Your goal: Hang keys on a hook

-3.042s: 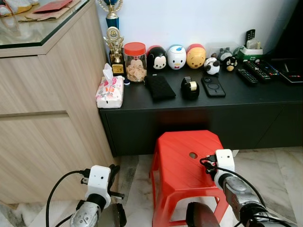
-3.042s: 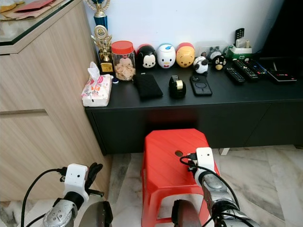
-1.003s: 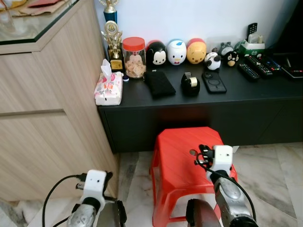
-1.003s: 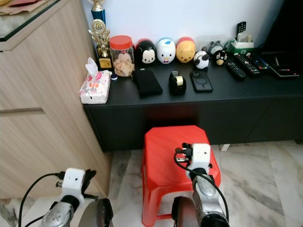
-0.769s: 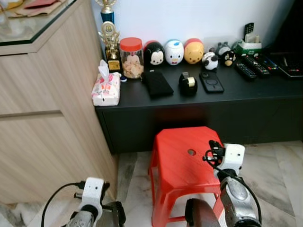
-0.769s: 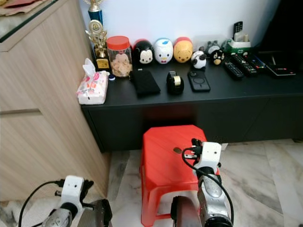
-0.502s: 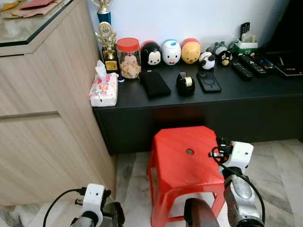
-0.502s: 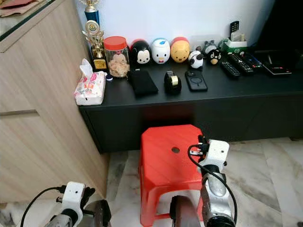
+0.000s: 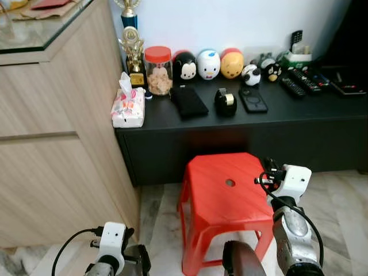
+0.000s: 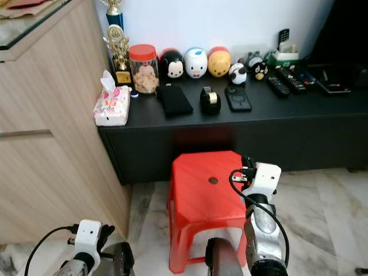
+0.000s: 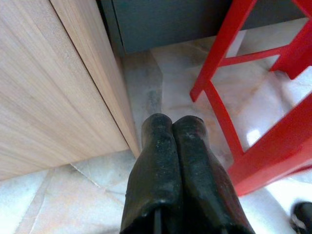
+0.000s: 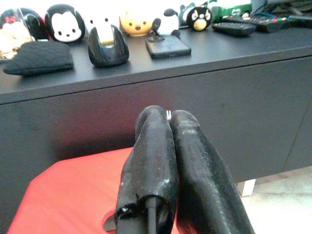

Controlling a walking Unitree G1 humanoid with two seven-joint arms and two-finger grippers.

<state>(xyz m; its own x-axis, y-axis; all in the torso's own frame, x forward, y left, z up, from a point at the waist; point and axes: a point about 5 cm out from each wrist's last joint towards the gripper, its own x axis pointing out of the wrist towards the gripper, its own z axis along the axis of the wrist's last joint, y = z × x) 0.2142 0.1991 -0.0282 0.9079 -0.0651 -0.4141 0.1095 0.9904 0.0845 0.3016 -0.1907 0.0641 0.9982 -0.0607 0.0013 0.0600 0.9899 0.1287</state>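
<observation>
Fingers [image 12: 148, 146] on the right gripper [image 12: 168, 116] are squeezed tight together, hovering over the red stool [image 9: 221, 192] and aimed at the black cabinet [image 9: 190, 146]. A tiny silvery sliver [image 12: 168, 114] pokes out right at the tips. Might be the keys, honestly can't tell. The left gripper [image 11: 171, 122] is pressed closed too, with nothing in it, low over the marble floor [image 11: 87, 195] by the wooden cupboard [image 11: 44, 97].

The black surface [image 9: 322, 112] carries a tape dispenser [image 9: 225, 102], with a black pouch [image 9: 188, 102] left of it, a phone [image 9: 253, 99] right, and a red-lidded jar [image 9: 158, 70] behind-left.
</observation>
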